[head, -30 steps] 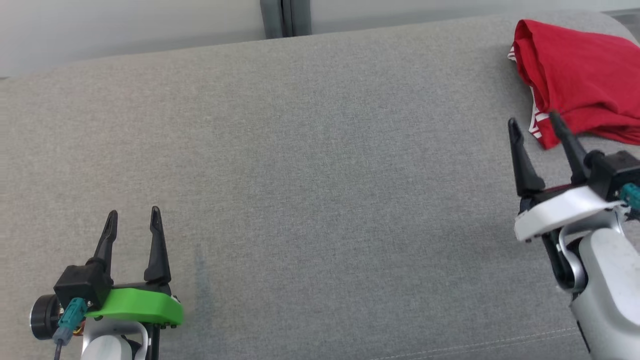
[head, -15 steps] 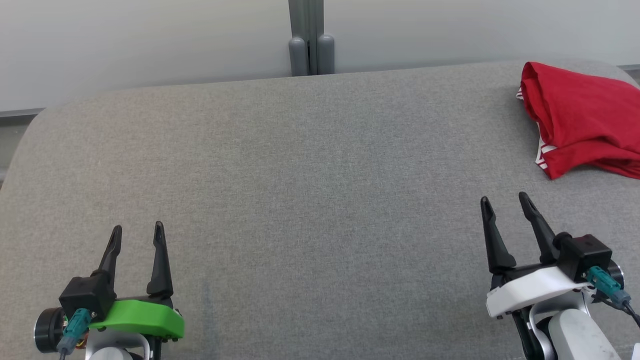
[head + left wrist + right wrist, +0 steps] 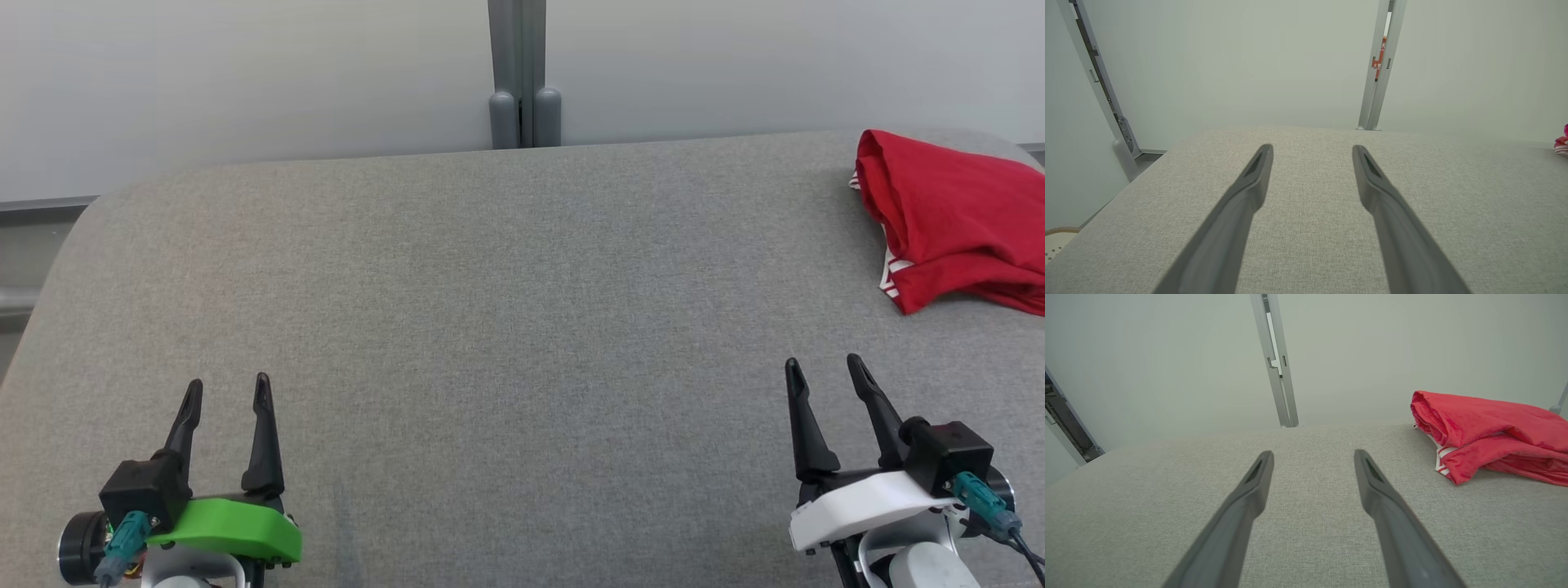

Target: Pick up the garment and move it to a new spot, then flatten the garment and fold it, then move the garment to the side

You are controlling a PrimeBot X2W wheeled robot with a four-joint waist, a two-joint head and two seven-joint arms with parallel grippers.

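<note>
Looking down in the head view, the camera is taking in a wide grey woven-fabric surface (image 3: 506, 327) with a red cloth garment with white stripes (image 3: 955, 220) lying at its far right corner, partly cut off by the frame edge. It is resting in loose, layered folds, not spread flat. The left gripper (image 3: 229, 380) is sitting at the lower left and the right gripper (image 3: 821, 359) at the lower right. Both are keeping their fingers spread, holding nothing and pointing away from the robot. The right one is standing nearer the cloth but well apart from it. This posture is reading as a rest pose, leaving the middle of the surface free as working room. A grey metal post (image 3: 522, 73) is rising against the pale wall (image 3: 245, 82) behind.

In the left wrist view, the two dark fingers (image 3: 1249, 192) are spreading wide over bare fabric, with only a sliver of red (image 3: 1560, 143) peeking in at the right edge. That arm is too far off to help without a long reach.

In the right wrist view, the fingers (image 3: 1392, 506) are likewise gaping with nothing between them. The garment (image 3: 1490, 428) is lying ahead and to the right, its striped hem turned towards the gripper. Judging by this, the right arm is better placed for any grasp. Whether the cloth is waiting to be picked up or is already set aside, I cannot tell.
</note>
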